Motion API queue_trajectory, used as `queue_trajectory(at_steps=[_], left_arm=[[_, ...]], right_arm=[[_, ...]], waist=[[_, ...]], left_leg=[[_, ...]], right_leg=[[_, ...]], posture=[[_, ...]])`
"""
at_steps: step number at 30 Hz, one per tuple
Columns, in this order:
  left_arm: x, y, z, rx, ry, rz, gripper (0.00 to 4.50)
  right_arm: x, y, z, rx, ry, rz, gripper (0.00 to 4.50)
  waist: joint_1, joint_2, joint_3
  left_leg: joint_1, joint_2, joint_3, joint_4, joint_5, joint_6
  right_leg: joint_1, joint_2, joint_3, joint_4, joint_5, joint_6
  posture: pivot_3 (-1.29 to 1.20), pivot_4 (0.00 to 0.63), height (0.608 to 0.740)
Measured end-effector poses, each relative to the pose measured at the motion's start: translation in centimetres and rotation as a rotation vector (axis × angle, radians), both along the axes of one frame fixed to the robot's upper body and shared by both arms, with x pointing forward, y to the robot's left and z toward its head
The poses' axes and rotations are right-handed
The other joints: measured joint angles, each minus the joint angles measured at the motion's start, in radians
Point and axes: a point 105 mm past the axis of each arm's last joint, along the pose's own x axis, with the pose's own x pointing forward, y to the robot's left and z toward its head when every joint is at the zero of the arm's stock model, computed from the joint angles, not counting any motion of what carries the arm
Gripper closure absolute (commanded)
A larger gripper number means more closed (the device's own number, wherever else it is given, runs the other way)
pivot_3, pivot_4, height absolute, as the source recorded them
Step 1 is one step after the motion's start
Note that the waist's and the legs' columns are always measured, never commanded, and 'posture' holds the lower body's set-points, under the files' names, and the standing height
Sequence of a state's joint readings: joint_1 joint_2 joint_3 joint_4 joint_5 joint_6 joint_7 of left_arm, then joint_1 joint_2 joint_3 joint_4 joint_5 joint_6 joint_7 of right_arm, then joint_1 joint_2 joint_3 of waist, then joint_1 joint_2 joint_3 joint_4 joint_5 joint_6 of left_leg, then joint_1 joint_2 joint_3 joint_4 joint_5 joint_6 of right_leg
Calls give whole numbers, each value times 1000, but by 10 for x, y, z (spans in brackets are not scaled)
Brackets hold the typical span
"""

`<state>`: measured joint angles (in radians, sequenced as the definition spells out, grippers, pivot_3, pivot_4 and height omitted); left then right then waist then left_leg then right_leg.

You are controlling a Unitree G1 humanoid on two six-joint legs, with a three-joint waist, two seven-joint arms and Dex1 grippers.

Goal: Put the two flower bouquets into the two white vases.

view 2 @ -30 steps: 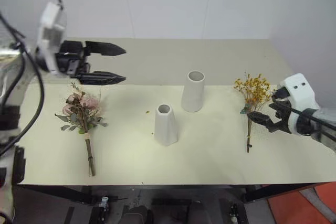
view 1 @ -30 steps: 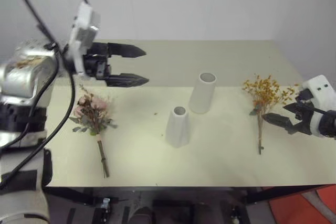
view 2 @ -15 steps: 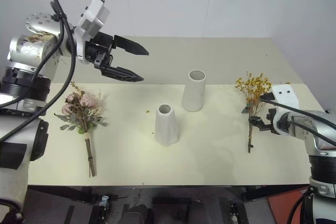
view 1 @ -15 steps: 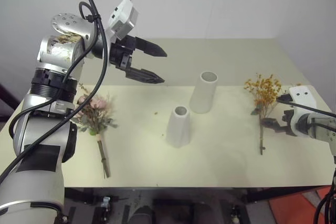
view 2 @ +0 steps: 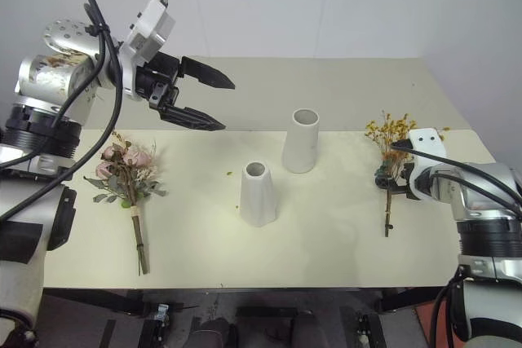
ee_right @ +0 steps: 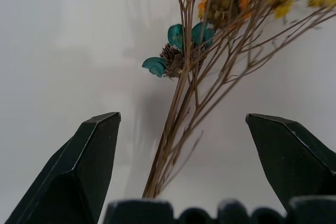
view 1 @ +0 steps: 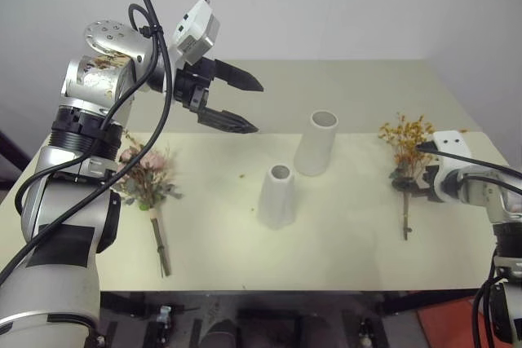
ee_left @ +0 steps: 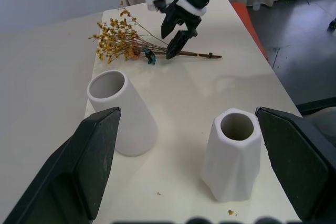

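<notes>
Right end effector [view 2: 390,178] lowered — straddling orange spray [view 2: 390,146], untouched.

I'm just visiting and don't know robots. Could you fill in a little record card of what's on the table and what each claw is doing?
table: pale table
tall vase: tall white vase, upright, empty
short vase: short cone vase, upright, empty
pink bouquet: pink rose bouquet, lying flat at the robot's left
yellow bouquet: yellow dried spray, lying flat at the robot's right
left claw: left gripper, open, raised above the table, holding nothing
right claw: right gripper, open, straddling the yellow spray's stems
</notes>
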<state>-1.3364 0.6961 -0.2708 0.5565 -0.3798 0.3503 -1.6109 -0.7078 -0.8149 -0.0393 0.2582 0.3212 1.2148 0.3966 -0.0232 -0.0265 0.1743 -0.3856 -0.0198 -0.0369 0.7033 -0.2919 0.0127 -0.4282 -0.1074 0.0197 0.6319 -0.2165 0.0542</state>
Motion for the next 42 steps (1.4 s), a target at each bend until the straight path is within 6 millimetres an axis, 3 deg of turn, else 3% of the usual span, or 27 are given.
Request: queue_trajectory(at_steps=[3,14,20,22,27,34,38,42], left_arm=[[0,3,-2,-5,8,8,0],[-2,10,-2,-12,12,29,0],[-1,10,-3,-3,9,38,0],[-1,11,-2,-12,5,38,0],[-1,14,-1,-31,20,51,0],[8,34,-11,-105,80,177,0],[14,42,-19,-141,110,252,0],[19,50,-34,-157,154,312,0]], right_arm=[[5,-2,-8,-8,23,-5,872],[9,-8,-12,-8,35,-22,4476],[11,-8,-10,-10,20,-38,4476],[16,-6,-1,-6,-55,-61,4476],[34,9,71,-28,-527,-75,4476],[25,48,167,-11,-1100,-9,4476],[19,78,200,51,-1273,47,4476],[9,114,216,282,-1378,157,4476]], waist=[[-2,0,0],[-6,0,0],[-12,0,0],[-15,0,0],[-21,1,0],[-29,1,0],[-32,1,0],[-40,1,0]], left_leg=[[-1,0,0,0,0,0],[0,0,0,0,0,0],[0,0,-1,0,0,0],[-1,0,-1,0,0,-1],[-3,0,0,0,1,-2],[-3,-1,1,0,2,-3],[-3,-1,0,0,2,-3],[-3,-1,-4,0,2,-3]], right_leg=[[0,0,0,0,0,0],[0,0,0,0,0,0],[0,0,0,2,0,0],[-1,0,0,3,0,0],[-8,0,3,10,0,1],[-11,0,6,13,0,0],[-11,0,6,13,0,0],[-12,0,6,14,0,0]], posture=[[0,150,740],[0,150,740],[0,150,740],[0,150,740],[0,150,740],[0,150,740],[0,150,740],[0,150,740]])
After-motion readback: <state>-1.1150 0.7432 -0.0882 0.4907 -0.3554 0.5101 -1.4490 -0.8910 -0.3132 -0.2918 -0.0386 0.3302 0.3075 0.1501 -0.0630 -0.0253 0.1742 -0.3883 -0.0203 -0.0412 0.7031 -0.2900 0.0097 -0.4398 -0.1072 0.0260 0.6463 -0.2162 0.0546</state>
